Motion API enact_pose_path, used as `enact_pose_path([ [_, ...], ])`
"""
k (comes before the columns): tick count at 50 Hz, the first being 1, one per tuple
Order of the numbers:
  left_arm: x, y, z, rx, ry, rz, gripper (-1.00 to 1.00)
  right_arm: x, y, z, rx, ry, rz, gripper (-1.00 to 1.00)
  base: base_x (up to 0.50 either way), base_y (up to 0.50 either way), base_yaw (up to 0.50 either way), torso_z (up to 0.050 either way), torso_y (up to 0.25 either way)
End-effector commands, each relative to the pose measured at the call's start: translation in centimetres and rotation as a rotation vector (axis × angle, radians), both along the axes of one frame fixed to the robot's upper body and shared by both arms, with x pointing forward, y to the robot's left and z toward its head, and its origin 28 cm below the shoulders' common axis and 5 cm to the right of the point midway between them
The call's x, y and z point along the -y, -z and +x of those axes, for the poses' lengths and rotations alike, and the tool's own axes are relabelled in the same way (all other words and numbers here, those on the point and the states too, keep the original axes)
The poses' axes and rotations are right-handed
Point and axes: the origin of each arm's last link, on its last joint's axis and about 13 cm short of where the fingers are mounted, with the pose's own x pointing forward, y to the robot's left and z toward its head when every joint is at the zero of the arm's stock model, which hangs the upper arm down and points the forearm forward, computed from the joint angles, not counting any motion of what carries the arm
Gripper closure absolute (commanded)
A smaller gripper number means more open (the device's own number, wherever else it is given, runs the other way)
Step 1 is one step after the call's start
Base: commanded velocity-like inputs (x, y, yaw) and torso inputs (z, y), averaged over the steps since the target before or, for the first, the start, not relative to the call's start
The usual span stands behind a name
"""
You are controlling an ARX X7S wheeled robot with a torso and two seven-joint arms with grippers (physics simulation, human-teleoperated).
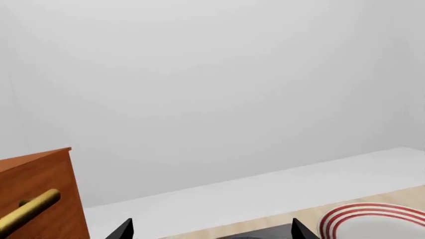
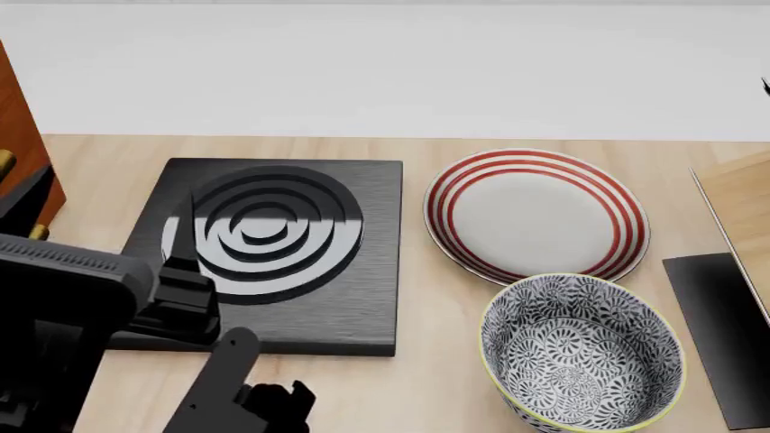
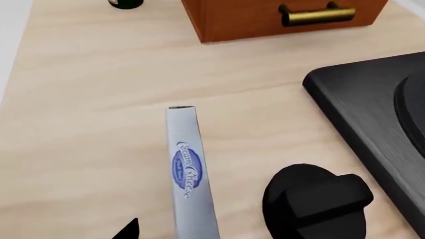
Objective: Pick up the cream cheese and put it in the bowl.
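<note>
**Cream cheese on edge on the wood, bowl waiting apart**

Pale wooden table (image 2: 481, 149) across the whole head view, white wall behind. Black stove slab (image 2: 288, 262) with ringed burner at the table's left middle. Red-brown cabinet (image 3: 265, 17) with a brass handle (image 3: 317, 13) at the far left edge. Red-striped white plate (image 2: 536, 215) just right of the slab. Patterned bowl (image 2: 583, 354) in front of the plate, nearly touching its rim, upright, nothing inside. Cream cheese (image 3: 188, 172) seen only from the right wrist: standing on a narrow edge on bare wood, logo side showing, near the slab corner and beside a black knob (image 3: 315, 201). Left gripper (image 1: 209, 230): only two dark fingertips visible, set wide apart, pinching nothing. Right gripper (image 3: 126, 230): two fingertips in frame, spread wide apart.
</note>
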Motion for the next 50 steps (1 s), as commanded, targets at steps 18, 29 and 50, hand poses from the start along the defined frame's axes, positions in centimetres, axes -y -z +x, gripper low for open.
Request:
enact_pose_path([
  [18,-0.1,0.2,-0.2,-0.001,0.001,-0.003,-1.00,-0.9,2.0,0.8,-0.042,-0.019,-0.040,-1.00,0.00,0.00,0.00,0.000,0.000],
  [29,-0.1,0.2,0.0,-0.004,0.004,-0.004,-1.00,-1.3,2.7,1.0,-0.056,-0.036,-0.059,-1.00,0.00,0.00,0.00,0.000,0.000],
  [50,-0.2,0.5,0.3,-0.013,0.006,-0.005,-1.00,-1.8,3.9,1.4,-0.082,-0.063,-0.083,-1.00,0.00,0.00,0.00,0.000,0.000],
])
